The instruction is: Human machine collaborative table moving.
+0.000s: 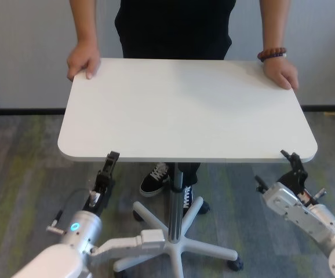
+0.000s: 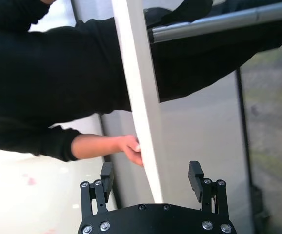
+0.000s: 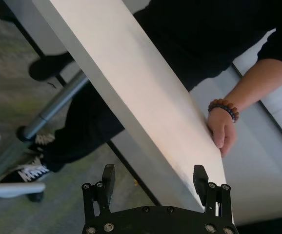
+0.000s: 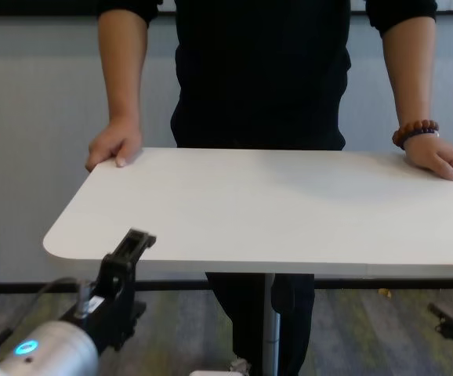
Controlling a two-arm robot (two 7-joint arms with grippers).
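Observation:
The table [image 1: 185,110] is a white tabletop with rounded corners on a silver post [image 1: 176,200]. The human [image 1: 173,26], in a black top, stands at its far side with a hand on each far corner [image 1: 83,59] [image 1: 281,72]; a beaded bracelet [image 1: 272,54] is on one wrist. My left gripper [image 1: 110,159] is at the near edge, left of centre. In the left wrist view its open jaws [image 2: 151,173] straddle the thin table edge [image 2: 138,97] with gaps on both sides. My right gripper [image 1: 292,157] is at the near right corner, its jaws [image 3: 153,173] likewise open around the table edge [image 3: 131,83].
A white star-shaped base with casters [image 1: 179,243] spreads on the carpet below the post, between my arms. The person's sneakers [image 1: 155,180] stand just behind it. A grey wall [image 1: 22,52] runs behind the person.

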